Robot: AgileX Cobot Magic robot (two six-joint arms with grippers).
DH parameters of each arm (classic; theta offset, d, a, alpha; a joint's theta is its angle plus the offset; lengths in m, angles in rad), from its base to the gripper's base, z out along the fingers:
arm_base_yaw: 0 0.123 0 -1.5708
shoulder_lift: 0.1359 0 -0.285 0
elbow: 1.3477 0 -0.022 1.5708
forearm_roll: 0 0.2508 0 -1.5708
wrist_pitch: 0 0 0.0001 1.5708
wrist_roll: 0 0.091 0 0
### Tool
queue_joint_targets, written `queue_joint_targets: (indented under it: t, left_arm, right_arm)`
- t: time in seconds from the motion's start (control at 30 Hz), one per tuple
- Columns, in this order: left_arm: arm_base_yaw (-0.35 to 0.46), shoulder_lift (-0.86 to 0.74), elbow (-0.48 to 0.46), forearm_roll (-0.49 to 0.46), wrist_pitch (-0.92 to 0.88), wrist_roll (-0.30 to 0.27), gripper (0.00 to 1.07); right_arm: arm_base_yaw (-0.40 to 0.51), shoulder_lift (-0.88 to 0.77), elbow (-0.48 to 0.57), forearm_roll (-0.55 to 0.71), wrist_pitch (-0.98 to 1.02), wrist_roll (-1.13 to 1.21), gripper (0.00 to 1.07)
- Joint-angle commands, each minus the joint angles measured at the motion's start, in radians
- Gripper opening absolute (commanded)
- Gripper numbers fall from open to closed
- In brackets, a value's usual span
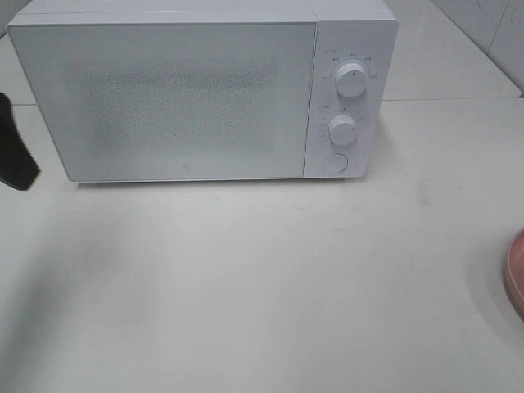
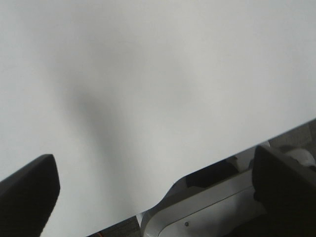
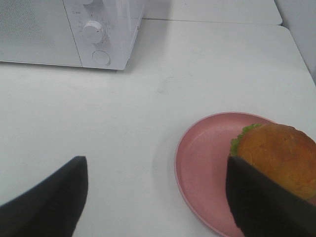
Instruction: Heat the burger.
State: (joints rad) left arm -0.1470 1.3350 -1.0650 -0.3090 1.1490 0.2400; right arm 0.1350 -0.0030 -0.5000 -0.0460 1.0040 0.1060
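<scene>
The burger [image 3: 276, 150], with a golden-brown bun and a green lettuce frill, sits on a round pink plate [image 3: 207, 158] on the white table. My right gripper [image 3: 155, 202] hangs open over the table beside the plate. One of its dark fingers [image 3: 266, 202] covers the burger's near side, and nothing lies between the jaws. The burger is out of the exterior high view, where only the plate's rim [image 1: 516, 274] shows at the right edge. My left gripper [image 2: 158, 197] stands wide open and empty over bare table near its edge.
A white microwave [image 1: 180, 90] stands at the back with its door closed and two knobs [image 1: 350, 79] above a round button [image 1: 334, 162]. A dark part of the left arm [image 1: 15, 151] shows at the far left. The microwave [image 3: 64, 29] is well away from the plate.
</scene>
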Motion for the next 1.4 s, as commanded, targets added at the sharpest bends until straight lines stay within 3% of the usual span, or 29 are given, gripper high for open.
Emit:
queue_joint_targets:
  t: [0.03,0.2,0.37,0.57,0.6,0.73,0.8,0.9,1.03,1.4]
  left_arm:
    - [0.126,-0.087,0.004,0.022,0.04,-0.053,0.99]
    - [0.191,-0.19,0.004,0.041,0.062,-0.071,0.99]
    - [0.192,-0.273,0.041,0.085,0.064,-0.1,0.99]
    - [0.192,-0.427,0.2,0.163,0.044,-0.138,0.99]
    - [0.192,-0.48,0.261,0.181,0.025,-0.152,0.99]
    - [0.192,-0.571,0.341,0.21,0.0,-0.17,0.99]
    - [0.192,-0.674,0.431,0.217,-0.031,-0.172,0.99]
    - [0.192,-0.699,0.449,0.218,-0.039,-0.172,0.99]
    - [0.192,-0.815,0.542,0.217,-0.074,-0.172,0.99]
    - [0.192,-1.149,0.545,0.221,-0.076,-0.176,0.99]
  right_arm:
    - [-0.007,-0.03,0.002,-0.002,-0.006,-0.007,0.75]
    - [-0.007,-0.03,0.002,-0.002,-0.006,-0.007,0.75]
    - [-0.007,-0.03,0.002,-0.002,-0.006,-0.007,0.75]
    - [-0.007,-0.03,0.002,-0.002,-0.006,-0.007,0.75]
    - [-0.007,-0.03,0.002,-0.002,-0.006,-0.007,0.75]
    - [-0.007,-0.03,0.002,-0.002,-0.006,-0.007,0.75]
    - [-0.007,-0.03,0.002,-0.002,-0.006,-0.007,0.75]
    - [-0.007,-0.03,0.002,-0.002,-0.006,-0.007,0.75]
    - [-0.007,-0.03,0.002,-0.002,-0.006,-0.007,0.75]
    - [-0.007,-0.03,0.002,-0.002,-0.006,-0.007,0.75]
